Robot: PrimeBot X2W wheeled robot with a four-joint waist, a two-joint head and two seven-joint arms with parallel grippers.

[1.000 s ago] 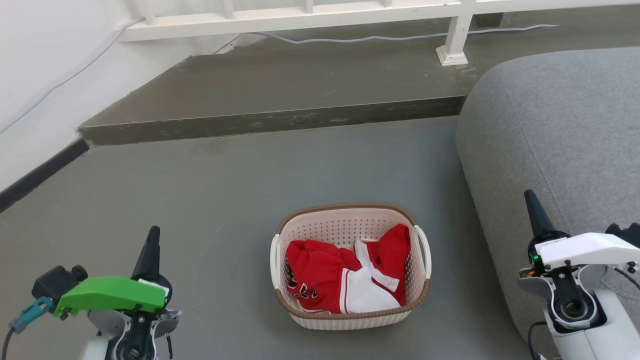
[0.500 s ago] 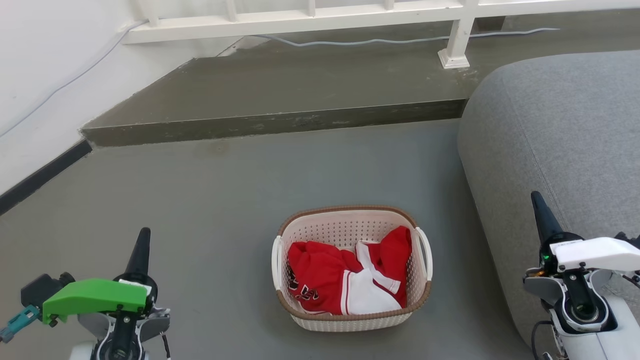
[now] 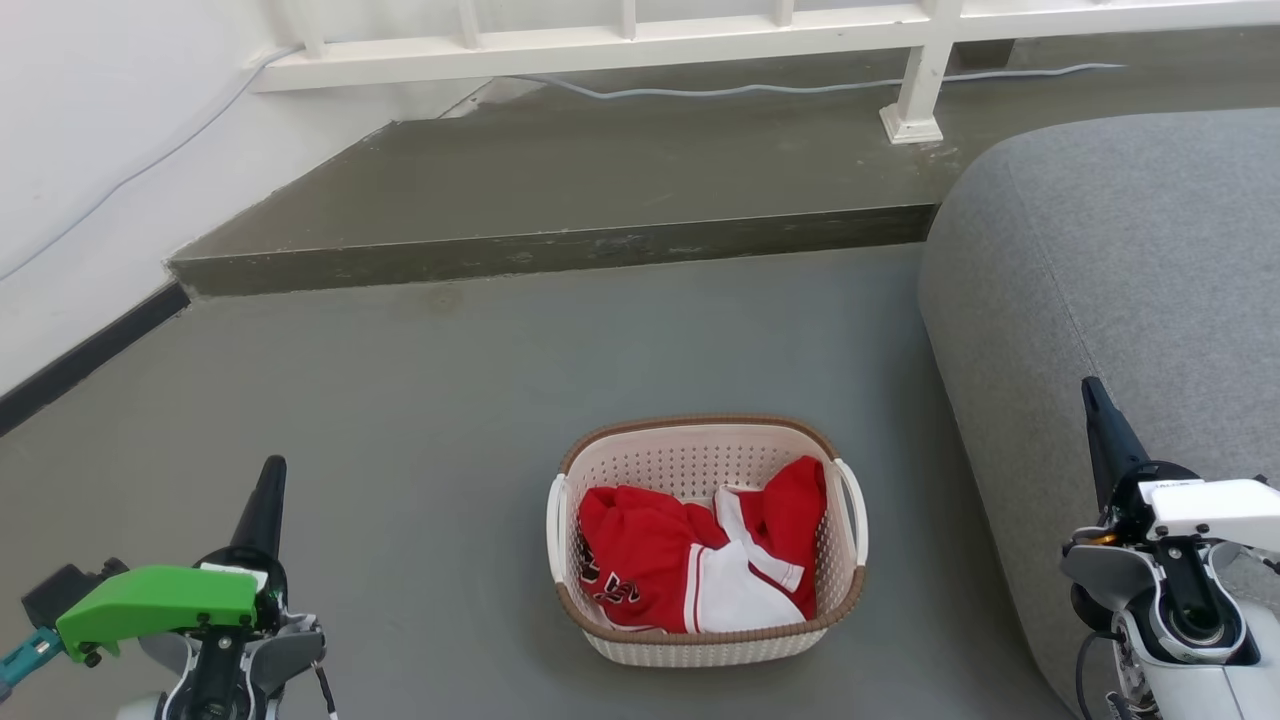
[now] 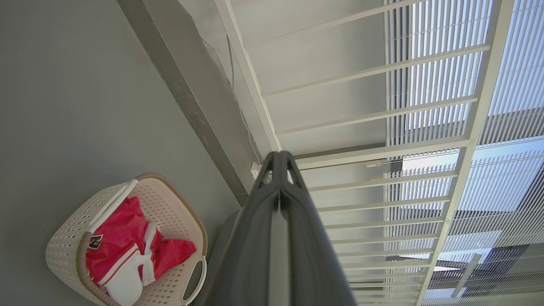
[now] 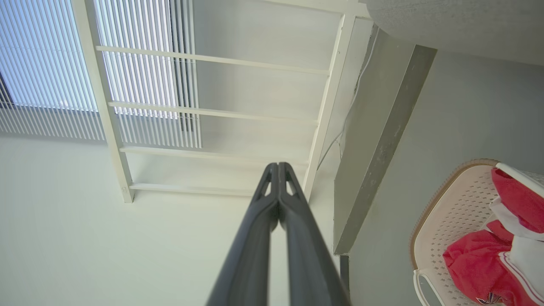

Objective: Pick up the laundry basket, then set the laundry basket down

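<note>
The laundry basket (image 3: 640, 462) stands on the grey floor in the lower middle of the head view, cream-white and perforated, with a brown rim, white side handles and red-and-white clothing inside. It also shows at the lower left of the left wrist view (image 4: 170, 208) and the lower right of the right wrist view (image 5: 454, 212). My left gripper (image 3: 268, 485) is at the lower left, well clear of the basket, shut and holding nothing (image 4: 278, 157). Over at the lower right, in front of the sofa, my right gripper (image 3: 1095, 400) is likewise shut on nothing (image 5: 277, 168).
A grey sofa (image 3: 1120, 260) fills the right side, close to the basket. A raised concrete step (image 3: 560, 250) crosses the floor beyond, with a white railing (image 3: 620, 40) and a cable on it. A white wall (image 3: 90, 150) with a dark skirting lies to the left.
Both grippers have drifted outward in the head view, away from the basket. The camera has shifted slightly; the basket stays on the floor.
</note>
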